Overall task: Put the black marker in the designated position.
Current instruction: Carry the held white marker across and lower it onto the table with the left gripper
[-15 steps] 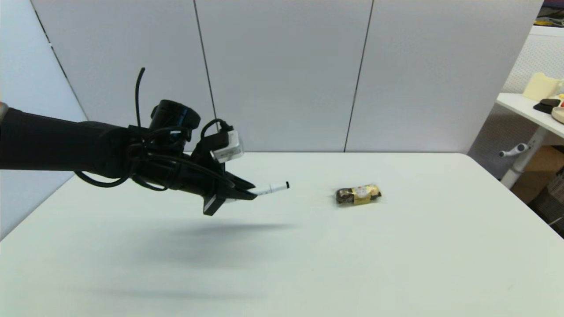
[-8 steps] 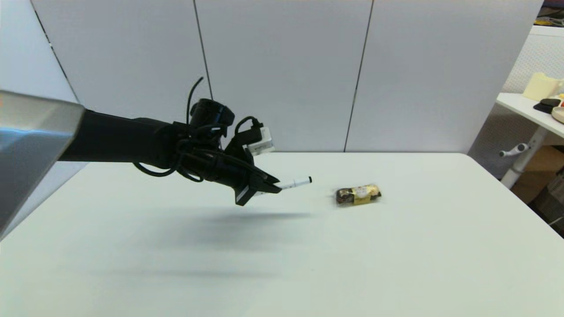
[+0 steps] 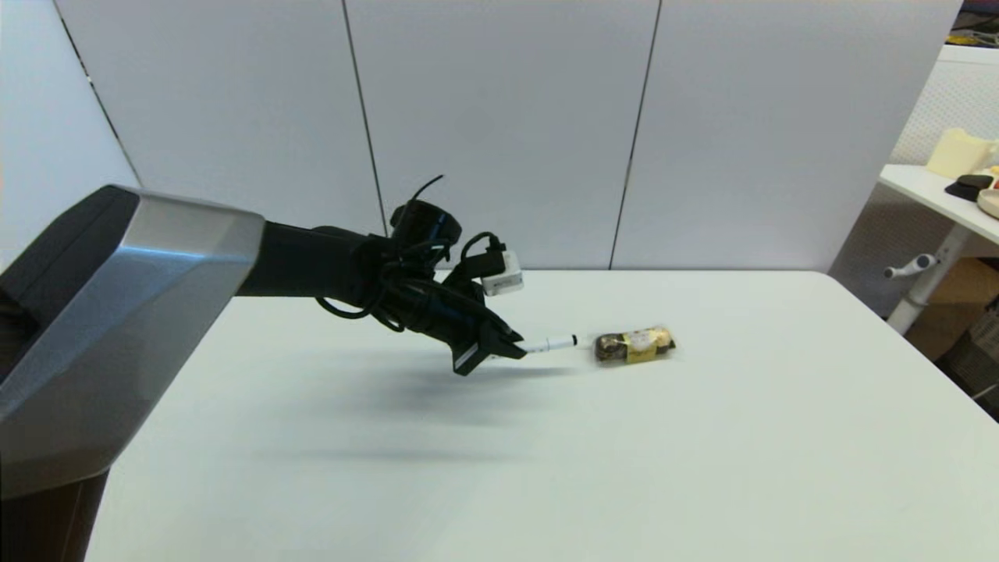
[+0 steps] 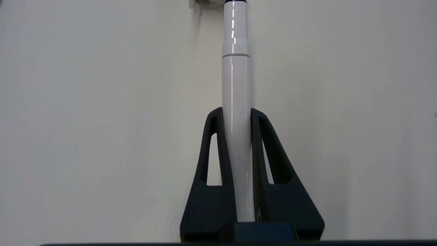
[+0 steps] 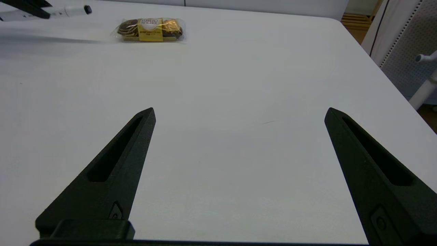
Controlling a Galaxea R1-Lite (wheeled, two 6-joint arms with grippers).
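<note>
— Fingers of the left gripper are clamped tight on the black marker, one on each side of the white barrel, no gap at all. Can you see it from there?

— I can. The marker sticks out forward from the grip, lying nearly level, its dark tip pointing at the snack packet and just short of it. It hangs low over the table; whether it touches the top yet, I cannot tell.

— And the other arm?

— The right gripper hovers low over the near right part of the table with its fingers spread wide, holding nothing and touching nothing. Parked, I would say.

— So how would you set that marker down well?

— No spot is drawn on the white top, so I judge the bare patch under the marker, on this side of the packet, to be the place. I would lower the wrist gently until the barrel lies flat along the table, then let go. Dropped from any height, a round barrel like that would likely roll.

— Toward the packet?

— It could go either way. The tip is already close to the wrapper, so I would not push any farther forward, or it may nudge the packet aside. Better to spread the fingers slowly, both leaving the barrel together, and lift straight up and back so neither one drags the marker along.

— Most of the job done, then?

— By my reckoning, yes: the marker is carried out and only the lowering and letting go remain.
</note>
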